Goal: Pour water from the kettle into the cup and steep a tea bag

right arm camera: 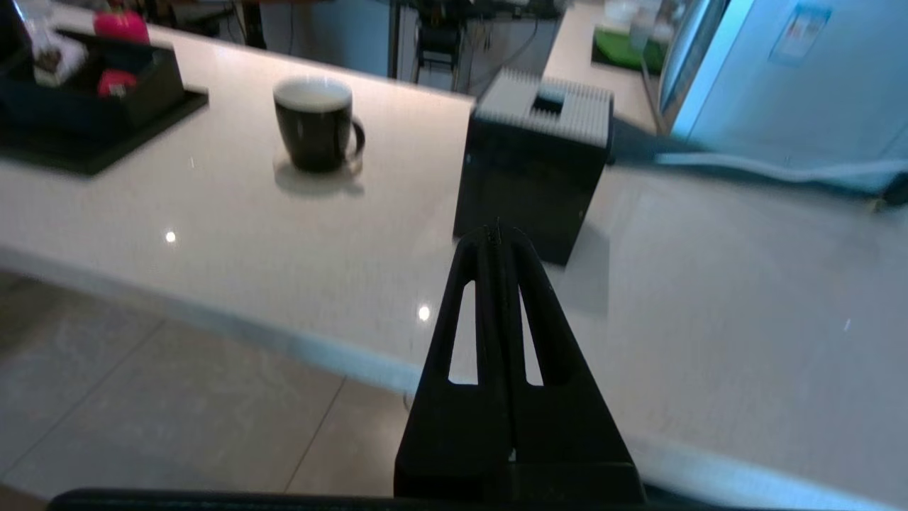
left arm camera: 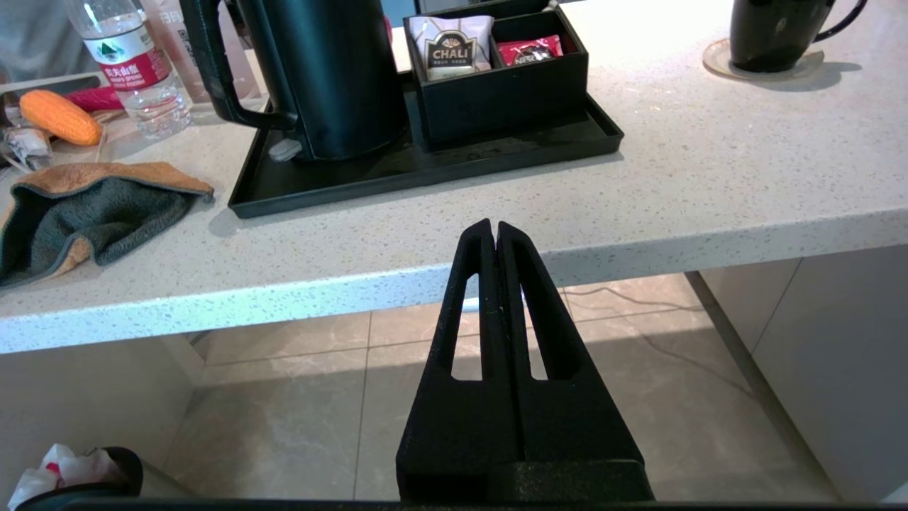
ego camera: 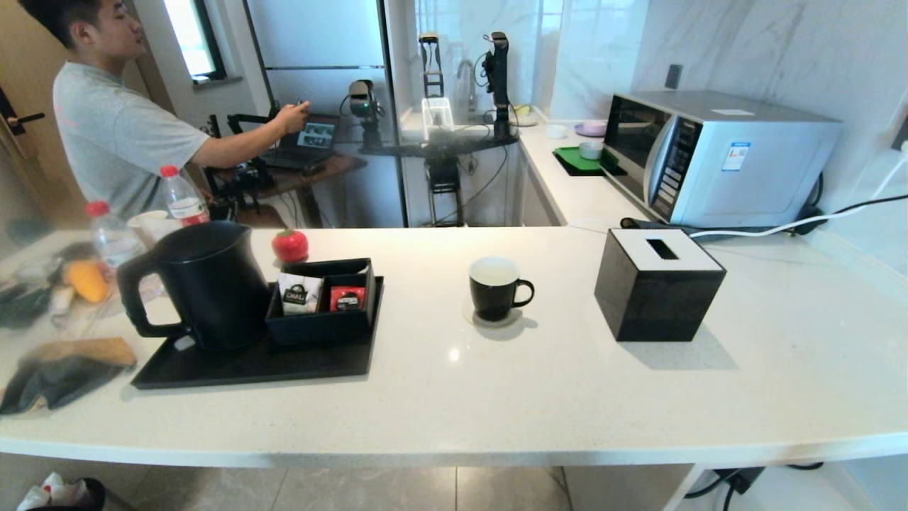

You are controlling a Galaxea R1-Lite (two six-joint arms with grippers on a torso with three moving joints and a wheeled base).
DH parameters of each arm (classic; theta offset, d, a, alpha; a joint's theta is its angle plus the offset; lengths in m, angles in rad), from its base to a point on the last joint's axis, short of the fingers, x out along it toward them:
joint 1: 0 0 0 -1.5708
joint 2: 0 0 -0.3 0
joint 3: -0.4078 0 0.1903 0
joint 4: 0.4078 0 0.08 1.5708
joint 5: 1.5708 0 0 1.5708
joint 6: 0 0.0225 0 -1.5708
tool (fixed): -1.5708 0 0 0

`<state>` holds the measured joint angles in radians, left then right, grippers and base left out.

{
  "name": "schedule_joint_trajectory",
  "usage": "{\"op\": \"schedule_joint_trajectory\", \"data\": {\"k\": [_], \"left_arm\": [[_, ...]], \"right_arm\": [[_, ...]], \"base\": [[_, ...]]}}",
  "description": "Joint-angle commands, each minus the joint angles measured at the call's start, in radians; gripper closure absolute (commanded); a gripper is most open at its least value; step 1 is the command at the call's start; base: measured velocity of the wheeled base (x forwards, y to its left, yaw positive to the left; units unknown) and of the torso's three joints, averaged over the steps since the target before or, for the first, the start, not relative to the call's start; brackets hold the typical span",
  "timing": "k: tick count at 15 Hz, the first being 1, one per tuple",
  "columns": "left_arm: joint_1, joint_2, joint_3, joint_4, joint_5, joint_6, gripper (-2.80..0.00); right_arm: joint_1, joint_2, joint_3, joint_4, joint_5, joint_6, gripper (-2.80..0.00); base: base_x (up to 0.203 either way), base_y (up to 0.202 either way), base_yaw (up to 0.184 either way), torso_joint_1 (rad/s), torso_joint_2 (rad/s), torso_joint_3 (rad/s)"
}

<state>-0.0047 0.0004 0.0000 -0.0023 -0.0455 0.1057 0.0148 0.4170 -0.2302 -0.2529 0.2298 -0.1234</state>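
Observation:
The matte black kettle [ego camera: 202, 284] [left arm camera: 326, 71] stands upright on a black tray [ego camera: 248, 365] at the counter's left, loop handle facing left. The black cup [ego camera: 494, 287] [right arm camera: 314, 124] with a white inside sits on a coaster mid-counter, ear handle to the right. A tea bag shows; it is in the black box on the tray. My left gripper [left arm camera: 494, 228] hangs shut and empty below the counter's front edge, short of the tray. My right gripper [right arm camera: 498, 233] is also shut and empty, before the counter edge and facing the tissue box. Neither arm appears in the head view.
A black divided box [ego camera: 323, 323] on the tray holds a white CHALI sachet [ego camera: 299, 294] and a red sachet [ego camera: 347, 299]. A black tissue box [ego camera: 656, 284] stands right of the cup, a microwave [ego camera: 716, 156] behind it. Bottles, a cloth [left arm camera: 85, 213] and a person are at left.

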Motion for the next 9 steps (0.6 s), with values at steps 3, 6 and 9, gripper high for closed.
{"op": "schedule_joint_trajectory", "data": {"k": [3, 6, 9], "left_arm": [[0.0, 0.0, 0.0, -0.001, 0.0, 0.0, 0.0], [0.0, 0.0, 0.0, 0.001, 0.0, 0.0, 0.0], [0.0, 0.0, 0.0, -0.001, 0.0, 0.0, 0.0]], "right_arm": [[-0.018, -0.297, 0.222, 0.07, -0.022, 0.002, 0.0], [-0.013, -0.409, 0.176, 0.349, -0.151, 0.003, 0.0], [-0.012, -0.417, 0.209, 0.305, -0.241, 0.028, 0.0]], "base": [[0.0, 0.0, 0.0, 0.0, 0.0, 0.0], [0.0, 0.0, 0.0, 0.0, 0.0, 0.0], [0.0, 0.0, 0.0, 0.0, 0.0, 0.0]]}}
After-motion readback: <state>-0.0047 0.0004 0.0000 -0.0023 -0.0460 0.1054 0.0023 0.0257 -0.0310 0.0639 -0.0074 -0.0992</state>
